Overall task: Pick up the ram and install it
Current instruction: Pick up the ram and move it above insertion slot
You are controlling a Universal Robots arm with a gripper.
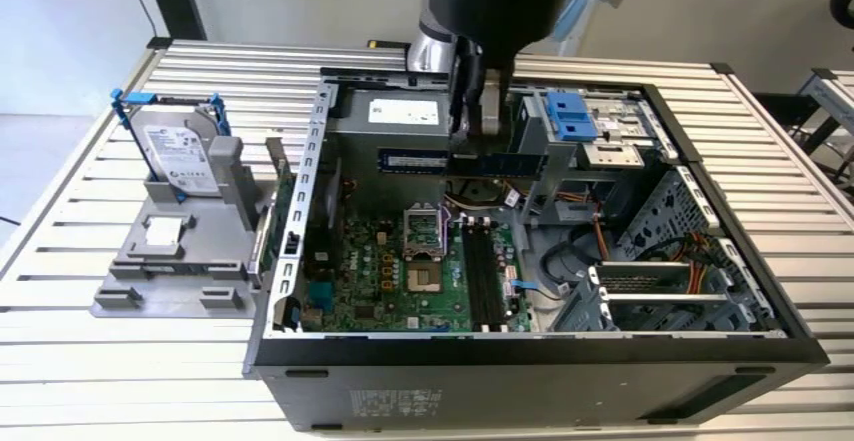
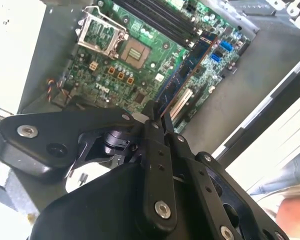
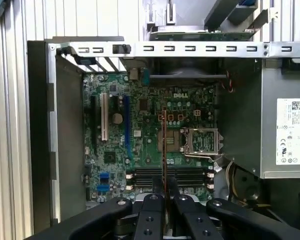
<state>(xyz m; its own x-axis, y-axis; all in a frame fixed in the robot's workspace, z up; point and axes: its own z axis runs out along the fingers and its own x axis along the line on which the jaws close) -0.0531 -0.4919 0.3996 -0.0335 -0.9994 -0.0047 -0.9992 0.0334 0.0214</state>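
Ram (image 1: 447,161) is pinched in the gripper (image 1: 478,149), edge down so it can seat, over the motherboard (image 1: 380,281); slots (image 1: 483,276) at its 6 o'clock, exterior view.

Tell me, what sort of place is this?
Probably a robotics workbench for computer assembly: an open computer case on a slatted metal table, a gripper holding the ram above the motherboard.

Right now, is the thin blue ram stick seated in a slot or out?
Out: the blue ram stick, clamped in the gripper, hangs above the green motherboard.
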